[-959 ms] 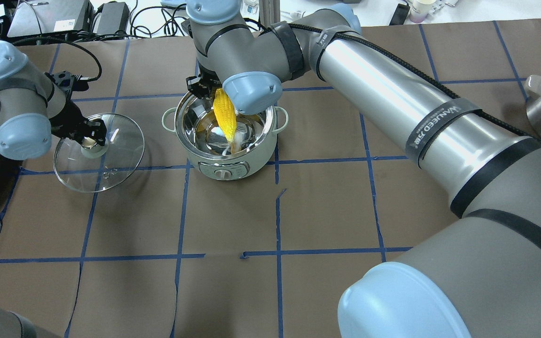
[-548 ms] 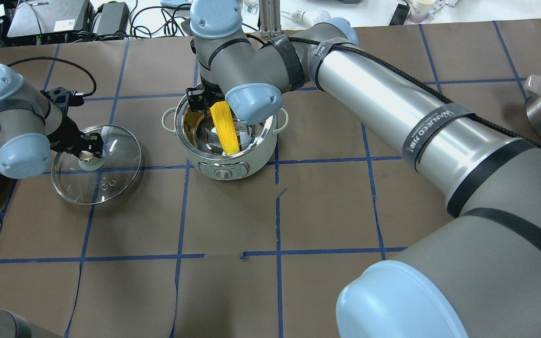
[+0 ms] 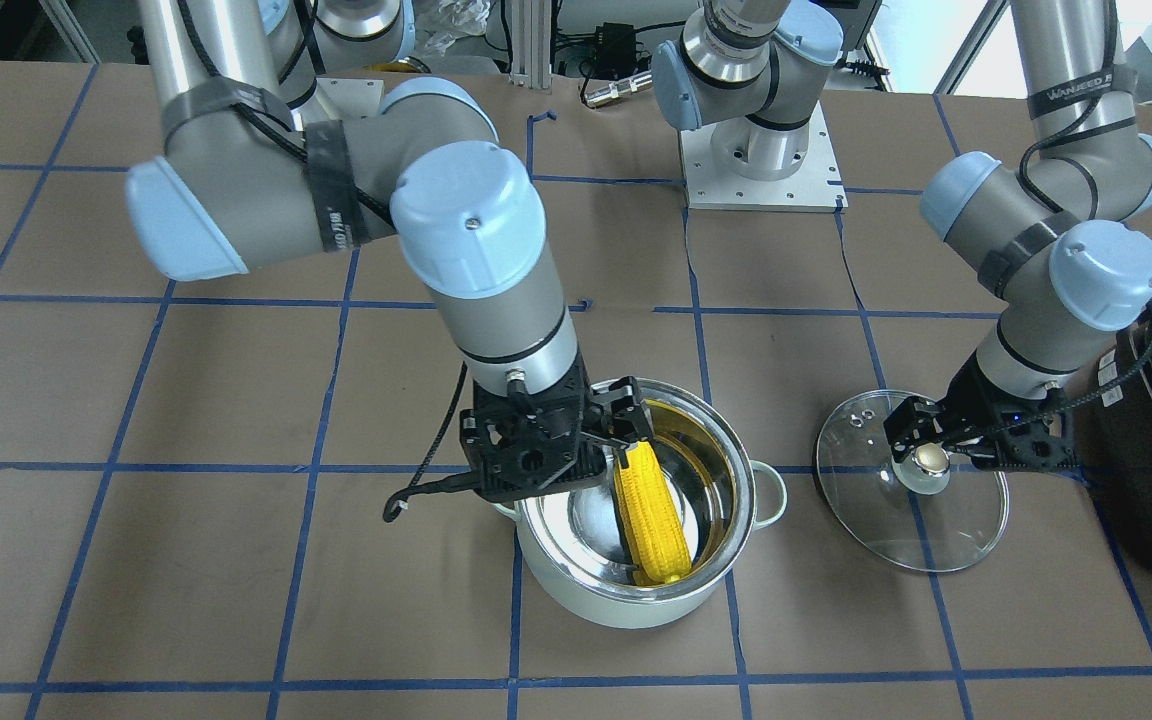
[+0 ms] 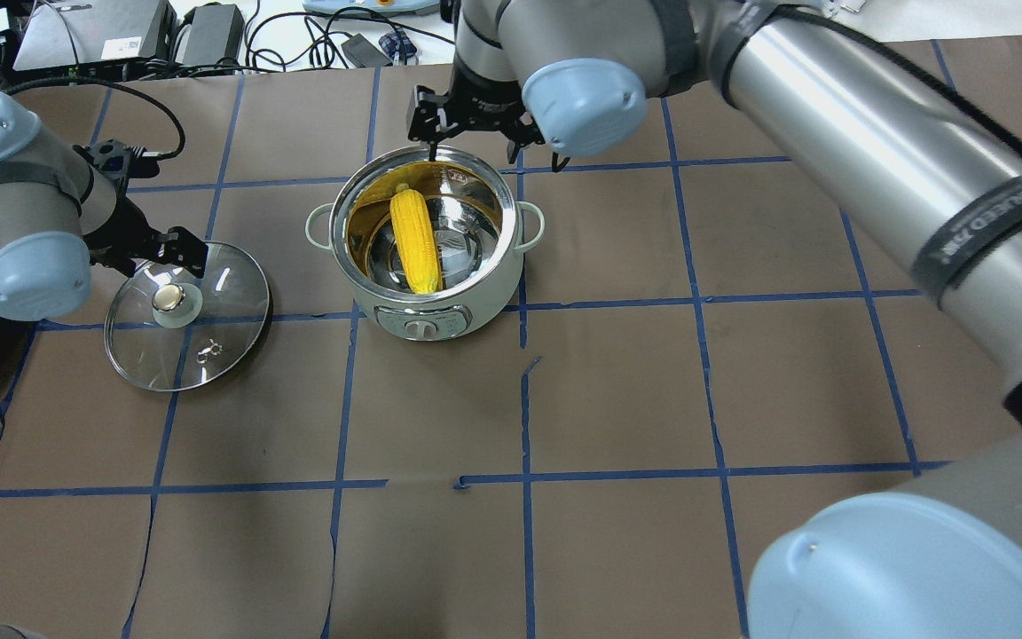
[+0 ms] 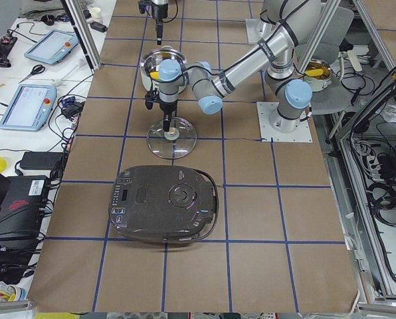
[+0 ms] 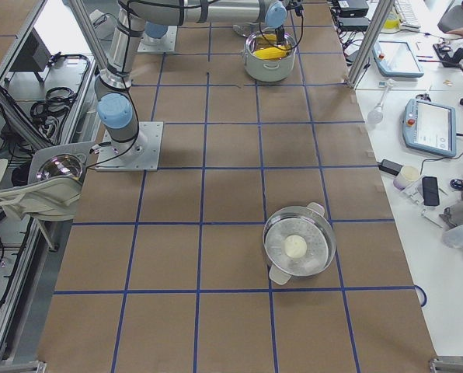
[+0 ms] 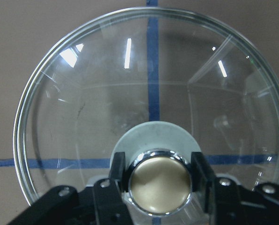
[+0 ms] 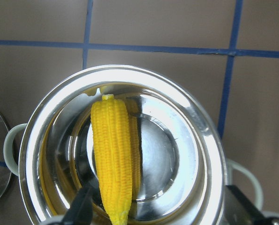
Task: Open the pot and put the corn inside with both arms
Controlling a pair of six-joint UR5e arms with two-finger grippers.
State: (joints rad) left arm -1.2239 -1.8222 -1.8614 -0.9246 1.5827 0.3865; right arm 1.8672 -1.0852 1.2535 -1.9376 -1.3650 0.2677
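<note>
The pale mint-green pot [image 4: 475, 306] stands open in the middle of the table; it also shows in the front view [image 3: 586, 600]. The yellow corn [image 4: 413, 240] lies inside it, leaning on the steel wall [image 8: 112, 154]. My right gripper [image 4: 468, 133] is open and empty, above the pot's far rim [image 8: 163, 211]. The glass lid [image 4: 227, 328] lies flat on the table left of the pot. My left gripper [image 7: 160, 183] is open just above it, fingers either side of the brass-topped knob [image 4: 171, 299].
A black glossy appliance [image 5: 165, 203] sits on the table beyond the lid, on my left. A steel steamer pot [image 6: 297, 249] with a white lump in it stands far to my right. Blue tape lines cross the brown table cover.
My right gripper let go of the corn and drew back up past the pot's far rim; the corn now rests in the pot. My left gripper set the lid flat and opened.
</note>
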